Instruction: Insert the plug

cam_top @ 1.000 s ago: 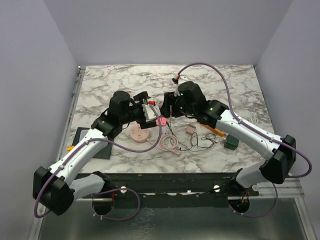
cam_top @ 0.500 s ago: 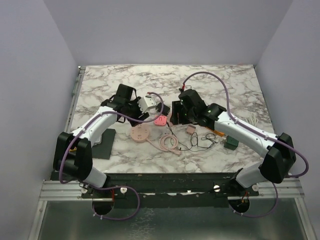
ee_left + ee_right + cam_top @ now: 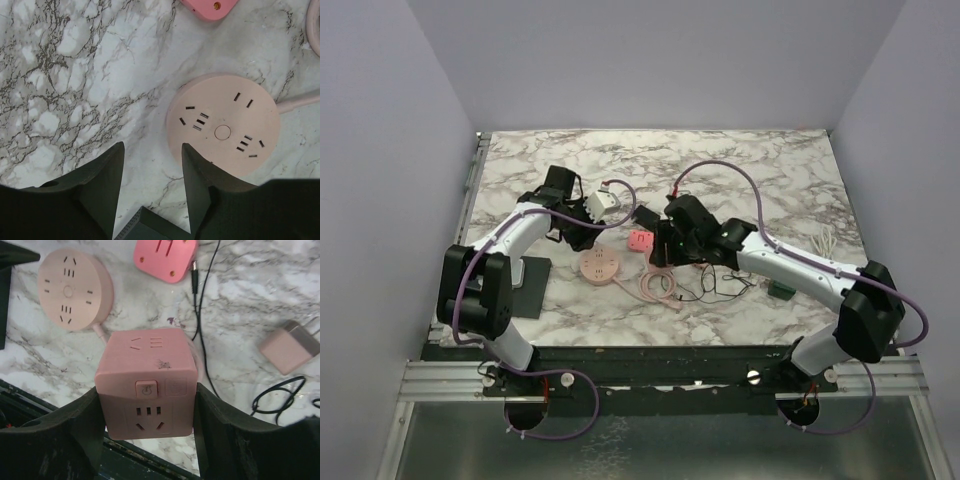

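Observation:
My right gripper point(image 3: 147, 388) is shut on a pink cube socket point(image 3: 150, 365), one finger on each side, held just above the marble. A pink plug point(image 3: 167, 257) lies on the table beyond it, also visible from above as the pink plug point(image 3: 640, 240) just left of the right gripper point(image 3: 661, 245). A round pink socket point(image 3: 222, 132) lies flat with its slots up, ahead and to the right of my left gripper point(image 3: 152, 146). That gripper is open over bare marble with nothing between its fingers. From above, the left gripper point(image 3: 577, 235) hangs up-left of the round socket point(image 3: 598, 266).
A coiled pink cord point(image 3: 660, 288) and thin black cables point(image 3: 715, 285) lie in front of the right gripper. A small pink charger point(image 3: 290, 347) sits right of the cube. A green box point(image 3: 782, 290) is at the right, a black mat point(image 3: 525, 285) at the left edge.
The left arm has swung back to the left, away from the plug, and its jaws have narrowed. The right gripper has shifted nearer with the cube.

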`<state>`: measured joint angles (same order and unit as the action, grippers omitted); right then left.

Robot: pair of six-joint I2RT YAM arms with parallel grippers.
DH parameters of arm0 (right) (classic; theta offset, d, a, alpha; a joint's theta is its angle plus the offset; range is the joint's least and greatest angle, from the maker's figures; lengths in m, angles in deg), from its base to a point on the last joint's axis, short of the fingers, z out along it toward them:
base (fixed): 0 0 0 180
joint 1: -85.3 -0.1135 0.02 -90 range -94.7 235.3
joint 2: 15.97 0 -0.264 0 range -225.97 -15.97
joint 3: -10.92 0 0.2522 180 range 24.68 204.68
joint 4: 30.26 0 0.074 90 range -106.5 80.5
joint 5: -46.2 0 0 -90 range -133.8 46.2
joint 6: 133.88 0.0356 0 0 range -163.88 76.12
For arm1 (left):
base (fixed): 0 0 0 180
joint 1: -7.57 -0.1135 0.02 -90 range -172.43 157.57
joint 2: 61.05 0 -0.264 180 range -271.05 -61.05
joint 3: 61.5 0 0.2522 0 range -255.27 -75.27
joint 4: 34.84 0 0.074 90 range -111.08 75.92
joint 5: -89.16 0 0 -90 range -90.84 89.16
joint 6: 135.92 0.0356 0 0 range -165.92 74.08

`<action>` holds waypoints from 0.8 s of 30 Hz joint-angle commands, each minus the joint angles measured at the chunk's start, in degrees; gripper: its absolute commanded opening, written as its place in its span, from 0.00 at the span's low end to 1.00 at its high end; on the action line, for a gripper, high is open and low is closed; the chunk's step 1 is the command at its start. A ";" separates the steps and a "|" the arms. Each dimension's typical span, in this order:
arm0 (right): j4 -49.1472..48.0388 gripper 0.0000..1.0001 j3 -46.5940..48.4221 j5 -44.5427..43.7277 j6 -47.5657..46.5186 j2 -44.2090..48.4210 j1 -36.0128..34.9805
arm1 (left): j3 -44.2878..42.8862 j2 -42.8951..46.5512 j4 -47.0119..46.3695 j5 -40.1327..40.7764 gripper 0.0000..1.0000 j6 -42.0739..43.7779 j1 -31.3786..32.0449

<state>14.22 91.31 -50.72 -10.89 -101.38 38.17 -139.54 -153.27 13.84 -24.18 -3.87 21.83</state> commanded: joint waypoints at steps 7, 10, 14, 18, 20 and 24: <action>-3.83 0.01 -2.67 1.83 6.68 -4.76 -5.34 | 2.71 -0.88 -2.13 -3.87 0.50 8.02 -1.61; -3.62 0.01 -3.85 1.33 7.37 -5.35 -5.36 | 4.57 -0.59 -2.13 -3.80 0.50 10.88 -1.66; -3.17 0.01 -6.87 1.01 7.36 -5.54 -5.34 | 6.32 -0.99 -2.05 -3.32 0.50 12.54 -1.63; -1.60 0.01 -9.53 -0.80 6.80 -4.06 -5.34 | 7.16 -0.90 -2.00 -4.80 0.50 12.64 -1.52; -0.35 0.01 -10.27 -2.02 6.30 -2.84 -5.27 | 8.46 0.10 -1.62 -5.55 0.50 13.84 -1.21; 2.38 0.01 -10.97 -3.98 4.62 -0.30 -4.20 | 10.58 2.21 0.50 -7.28 0.49 16.33 0.15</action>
<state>11.67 81.74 -50.81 -4.59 -104.77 33.03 -132.35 -152.86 10.34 -28.57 8.47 20.52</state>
